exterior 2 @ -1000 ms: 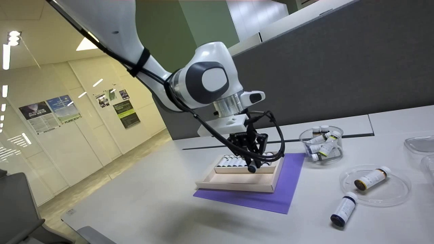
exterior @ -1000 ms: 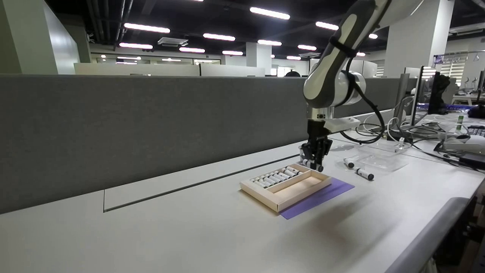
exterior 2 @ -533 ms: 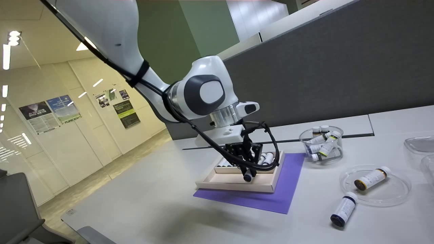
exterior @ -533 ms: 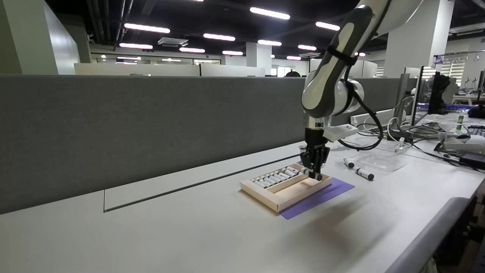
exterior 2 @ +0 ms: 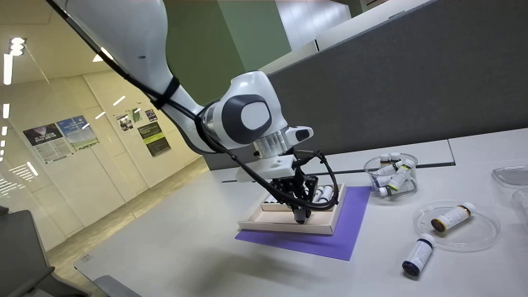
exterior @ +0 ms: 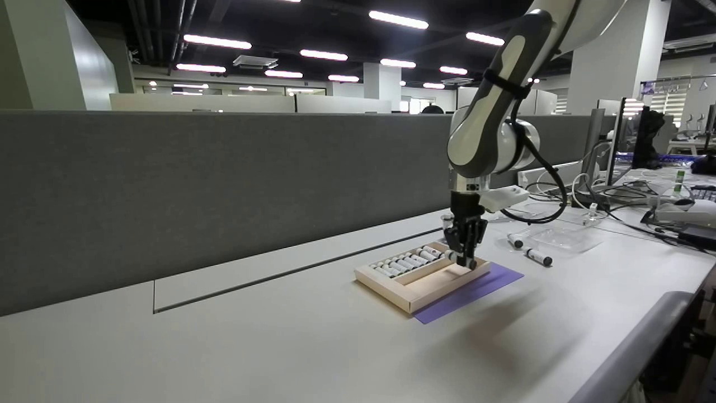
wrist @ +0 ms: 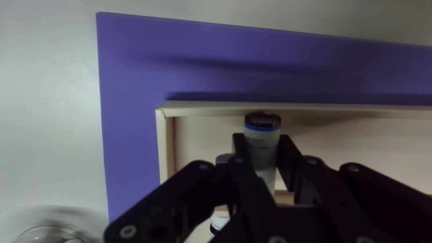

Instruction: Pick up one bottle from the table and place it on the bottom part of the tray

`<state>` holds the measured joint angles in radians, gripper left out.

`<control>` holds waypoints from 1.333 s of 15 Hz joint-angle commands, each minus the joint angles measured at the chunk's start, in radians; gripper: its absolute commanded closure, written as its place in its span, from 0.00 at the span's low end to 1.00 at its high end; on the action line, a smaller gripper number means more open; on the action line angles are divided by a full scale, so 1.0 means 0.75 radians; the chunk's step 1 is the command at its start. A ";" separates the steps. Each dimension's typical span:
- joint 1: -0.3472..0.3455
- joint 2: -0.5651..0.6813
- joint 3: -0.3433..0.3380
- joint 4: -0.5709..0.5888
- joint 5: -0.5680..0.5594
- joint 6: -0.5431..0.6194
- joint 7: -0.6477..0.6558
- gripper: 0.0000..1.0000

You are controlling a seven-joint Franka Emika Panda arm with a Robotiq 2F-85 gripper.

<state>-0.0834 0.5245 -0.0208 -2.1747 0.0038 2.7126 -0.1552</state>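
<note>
Only the wrist view shows us the blue ring of the white cylindrical bottle (wrist: 264,152), which the black two-fingered gripper (wrist: 262,138) pinches over the wide compartment of the beige rectangular tray (exterior: 383,292); whether the bottle touches the bottom, we cannot tell. The tray lies on a flat purple mat (exterior 2: 349,225), upon the long white-grey table (exterior: 251,347). Along this table stands a dark grey partition wall (exterior: 224,184); an exterior view adds a dark rectangular poster (exterior 2: 154,138).

A grey partition (exterior: 224,196) lines a white desk (exterior: 251,347) in an open-plan office, with strip lights (exterior: 398,20) overhead, a screen (exterior: 625,140) farther along, a chair (exterior 2: 22,243) nearby and posters (exterior 2: 154,139) on a wall (exterior 2: 90,173).
</note>
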 commanded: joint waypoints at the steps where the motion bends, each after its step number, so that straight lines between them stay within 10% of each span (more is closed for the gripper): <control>1: -0.010 -0.005 -0.001 -0.018 -0.013 0.026 0.010 0.95; 10: -0.036 0.035 0.013 0.000 0.001 0.063 -0.003 0.95; 11: -0.055 0.032 0.034 0.000 0.014 0.053 -0.027 0.55; 18: -0.122 -0.169 0.035 0.023 0.052 -0.116 -0.084 0.11; 19: -0.093 -0.080 0.031 0.028 0.044 -0.024 -0.065 0.30; 20: -0.103 -0.117 0.027 0.032 0.047 -0.065 -0.076 0.21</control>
<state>-0.1641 0.4369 0.0020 -2.1520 0.0381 2.6660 -0.2122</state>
